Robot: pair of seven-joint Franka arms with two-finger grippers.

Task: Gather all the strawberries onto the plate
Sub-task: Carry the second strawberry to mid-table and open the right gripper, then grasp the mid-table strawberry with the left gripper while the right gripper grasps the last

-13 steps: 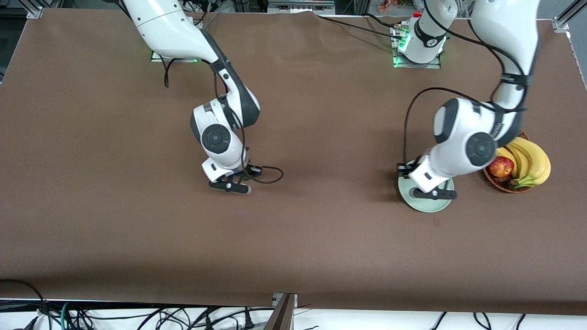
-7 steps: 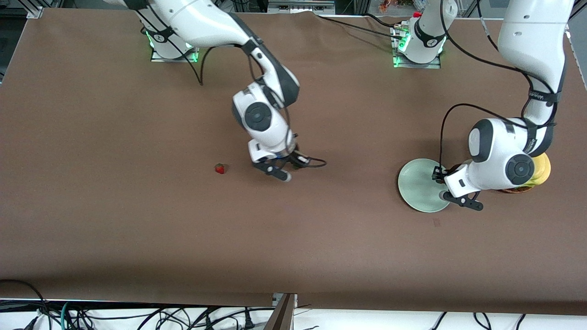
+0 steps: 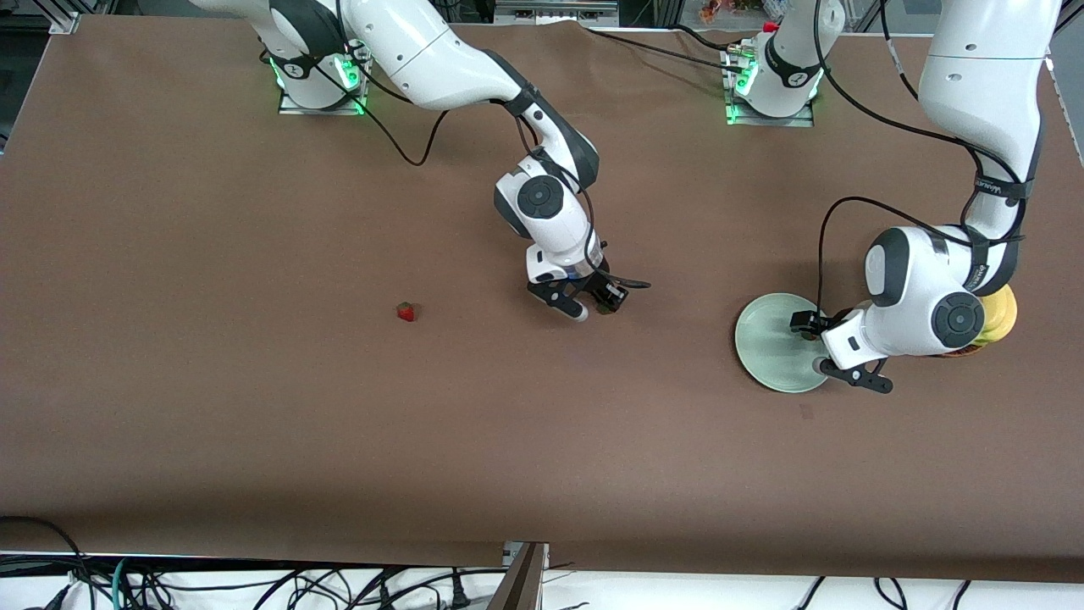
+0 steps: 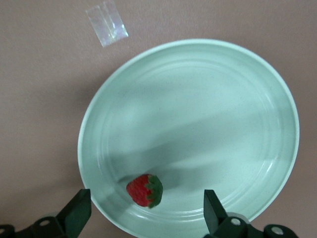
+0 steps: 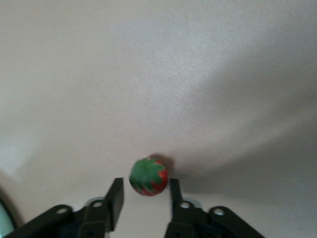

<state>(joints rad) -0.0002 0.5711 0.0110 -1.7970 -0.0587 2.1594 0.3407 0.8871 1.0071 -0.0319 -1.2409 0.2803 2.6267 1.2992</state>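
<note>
1. Front view: one small red strawberry (image 3: pixel 407 312) lies on the brown table (well apart from the plate), uncollected.
2. Left wrist view: left gripper (image 4: pixel 143 213) spread wide, released; a berry (image 4: pixel 144 190) rests in the pale mint-green round plate (image 4: pixel 237 89).
3. Right wrist view: right gripper (image 5: pixel 145 196) straddles a third strawberry (image 5: pixel 148 177); grip uncertain.

Showing no readable text, labels, brand names or numbers anywhere. Showing only faint, illegible lettering on the left arm (image 3: pixel 987 188).

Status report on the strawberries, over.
Left gripper open over the plate, one strawberry in it. Right gripper open around a second strawberry mid-table. Third strawberry loose toward the right arm's end.
</note>
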